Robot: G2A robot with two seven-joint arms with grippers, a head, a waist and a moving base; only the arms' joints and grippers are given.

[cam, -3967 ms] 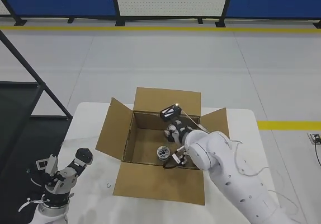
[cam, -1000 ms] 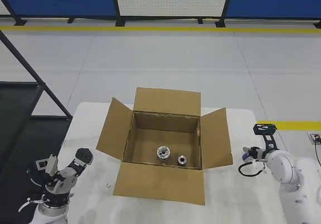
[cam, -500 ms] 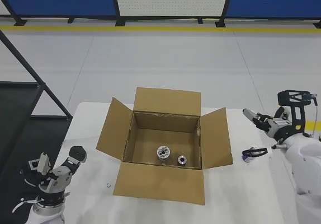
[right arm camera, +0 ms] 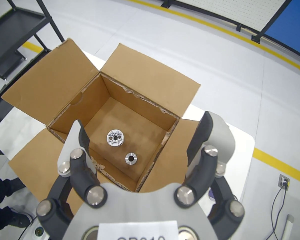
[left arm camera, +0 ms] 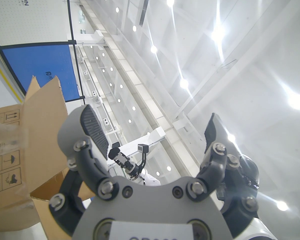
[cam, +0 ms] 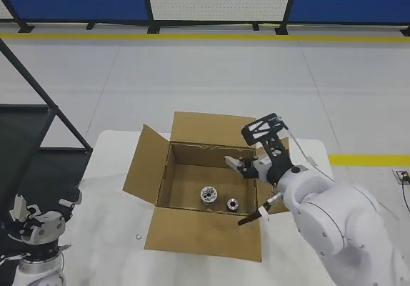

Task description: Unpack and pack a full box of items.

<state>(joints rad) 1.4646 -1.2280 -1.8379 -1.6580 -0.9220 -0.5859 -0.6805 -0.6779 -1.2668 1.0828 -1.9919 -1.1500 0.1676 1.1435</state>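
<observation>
1. Right now the right gripper (cam: 246, 169) is hovering over the right side of the box (cam: 212, 154), with its fingers spread wide and nothing between them.
2. The left gripper (left arm camera: 150, 116) is hanging well apart from the box, out past its left flap. It is also gaping open and carrying nothing.
3. The box is standing on the counter (cam: 112, 211) with its four flaps (cam: 203, 239) folded outward. Two metal parts are lying flat on its floor.
4. The holed disc (right arm camera: 114, 138) is lying near the middle of the box floor. The small ring (right arm camera: 131, 159) is lying just beside it, closer to the box's front wall.
5. Both parts are looking like solid machined metal, so they are probably stiff, heavy for their size and slippery under the pads. Nothing about them is suggesting they are fragile.
6. The best hold is probably across the outer rim, coming straight down, since each part is lying face up.
7. The disc is sitting with bare cardboard all around it, giving the fingers room on every side.
8. The ring is leaving less room toward the box's front wall, so closing along that wall looks safer than closing toward it.
9. The box walls are rising high around the parts, so the wrist is needing a vertical descent, and the right flap is lying under the arm's path.
</observation>
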